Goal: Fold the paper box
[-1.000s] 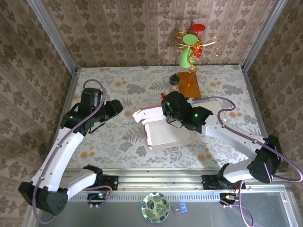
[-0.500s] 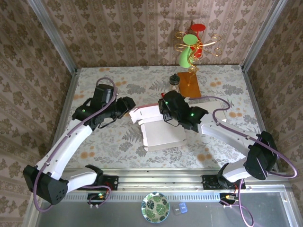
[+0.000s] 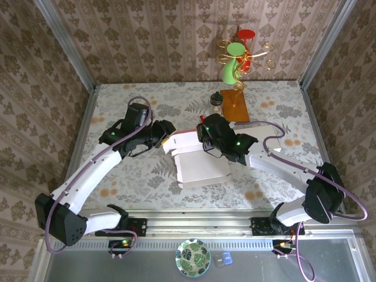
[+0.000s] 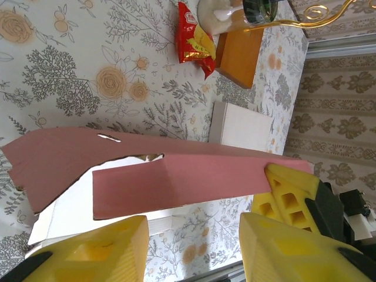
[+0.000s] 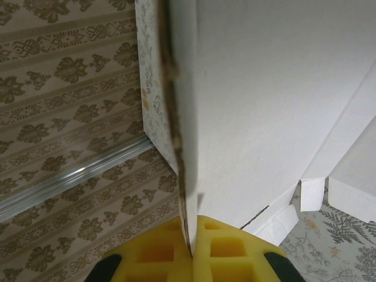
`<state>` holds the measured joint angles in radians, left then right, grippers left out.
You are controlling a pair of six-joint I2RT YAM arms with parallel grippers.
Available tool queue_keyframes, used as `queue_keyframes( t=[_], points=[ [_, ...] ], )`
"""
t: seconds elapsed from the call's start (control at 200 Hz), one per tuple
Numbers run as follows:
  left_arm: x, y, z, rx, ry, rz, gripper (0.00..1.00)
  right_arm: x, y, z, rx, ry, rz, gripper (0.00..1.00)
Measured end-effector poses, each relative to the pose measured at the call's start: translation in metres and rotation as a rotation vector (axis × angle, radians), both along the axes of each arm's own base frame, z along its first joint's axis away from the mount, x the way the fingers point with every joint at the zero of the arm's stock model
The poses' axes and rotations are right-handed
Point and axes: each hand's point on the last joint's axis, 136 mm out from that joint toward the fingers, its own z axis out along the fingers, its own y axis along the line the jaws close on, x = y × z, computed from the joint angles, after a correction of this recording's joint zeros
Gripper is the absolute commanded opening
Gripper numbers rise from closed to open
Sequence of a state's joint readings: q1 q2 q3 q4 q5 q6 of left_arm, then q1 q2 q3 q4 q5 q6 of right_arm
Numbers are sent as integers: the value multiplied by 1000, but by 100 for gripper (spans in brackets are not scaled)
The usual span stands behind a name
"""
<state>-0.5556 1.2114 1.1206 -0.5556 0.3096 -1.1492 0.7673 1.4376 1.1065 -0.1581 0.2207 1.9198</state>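
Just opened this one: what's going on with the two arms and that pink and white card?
The two arms are working on folding the paper box, which lies partly assembled in the middle of the table. The right gripper is shut on the edge of one white panel, holding it raised. The left gripper is open, its jaws facing the pink flaps on the box's left side but not closed on them. Those flaps stick out, not yet folded in.

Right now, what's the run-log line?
right pincer: shut on paper box edge | left pincer: open, near pink flap | fold: unfinished
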Motion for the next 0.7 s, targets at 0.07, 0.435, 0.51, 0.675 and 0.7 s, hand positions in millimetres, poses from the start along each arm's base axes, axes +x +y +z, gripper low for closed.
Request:
queue_keyframes(
  t=[0.07, 0.435, 0.51, 0.675, 0.7],
  points=[
    [1, -2, -3, -10, 1, 3, 43, 0, 1, -1, 2, 2, 4, 0],
    [6, -17, -14, -22, 19, -9, 27, 0, -2, -11, 18, 17, -9, 0],
    [7, -16, -14, -18, 17, -9, 32, 0, -2, -11, 22, 12, -9, 0],
    [5, -9, -14, 14, 0, -12, 45, 1, -6, -18, 18, 20, -18, 0],
    [5, -6, -13, 18, -5, -8, 45, 1, -7, -20, 17, 23, -19, 0]
  ],
)
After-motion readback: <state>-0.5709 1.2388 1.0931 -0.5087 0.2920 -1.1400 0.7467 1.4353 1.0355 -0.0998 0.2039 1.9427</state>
